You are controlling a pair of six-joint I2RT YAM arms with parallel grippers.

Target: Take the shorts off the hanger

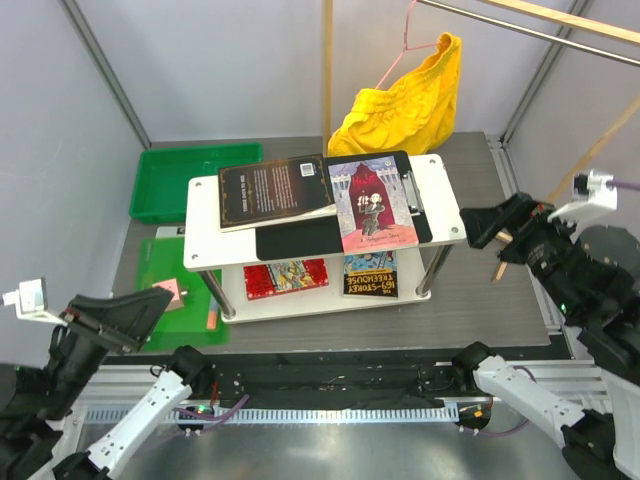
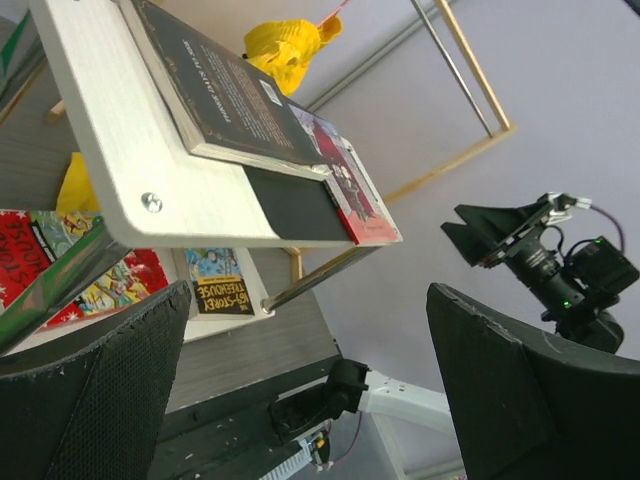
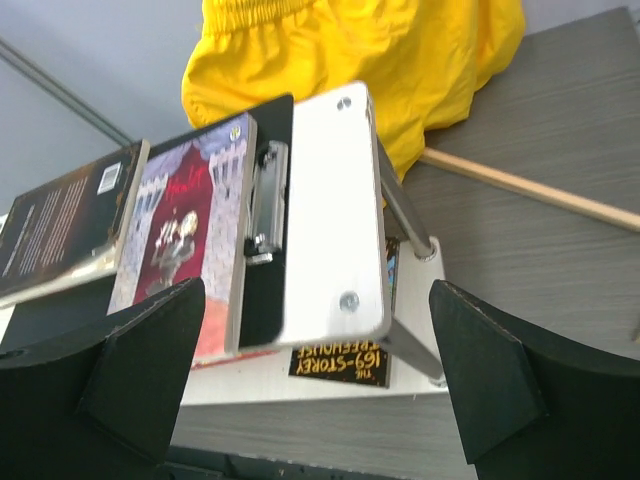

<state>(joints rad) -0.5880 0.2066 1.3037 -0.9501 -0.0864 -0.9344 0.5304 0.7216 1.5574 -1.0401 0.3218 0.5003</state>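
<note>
The bright yellow shorts hang bunched on the thin pink hanger, whose hook is on the metal rail at the back right. Their lower part sags behind the white shelf. My left gripper is open and empty at the near left, far from the shorts. My right gripper is open and empty beside the shelf's right end, below and right of the shorts. In the left wrist view the shorts and hanger are far off beyond the open gripper. The right wrist view shows the shorts above the open gripper; the hanger is out of view there.
A white two-level shelf stands mid-table with books and a black clipboard on top and books below. A green tray and a green mat lie at the left. A wooden post and the rail stand behind.
</note>
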